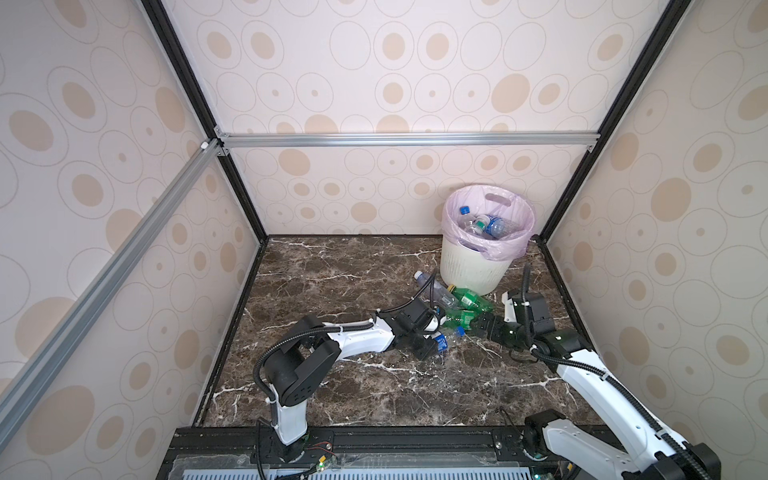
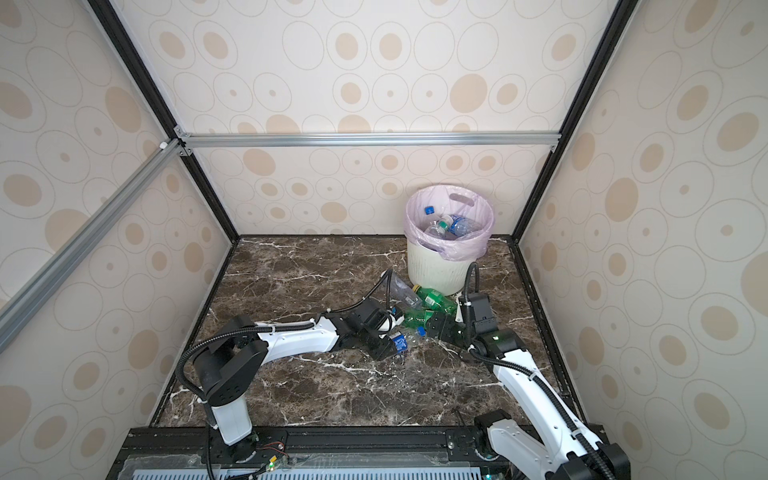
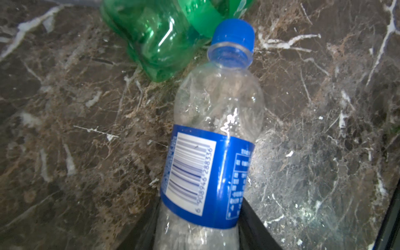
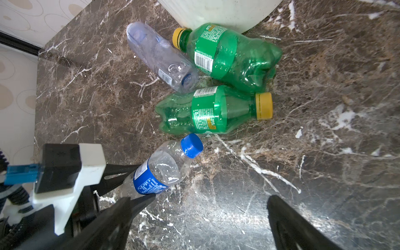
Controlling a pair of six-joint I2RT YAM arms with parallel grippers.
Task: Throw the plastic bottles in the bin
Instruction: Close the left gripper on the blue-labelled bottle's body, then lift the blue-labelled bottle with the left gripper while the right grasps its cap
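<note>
Two green bottles beside bin, left pincer gripping blue-capped bottle, right pincer open nearby

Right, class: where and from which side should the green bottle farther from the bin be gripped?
Likely the green bottle at its labelled middle, from above, squeezing across its width. It lies flat on the marble, that band is evenest, and the other green bottle crowds the side facing the bin.
</note>
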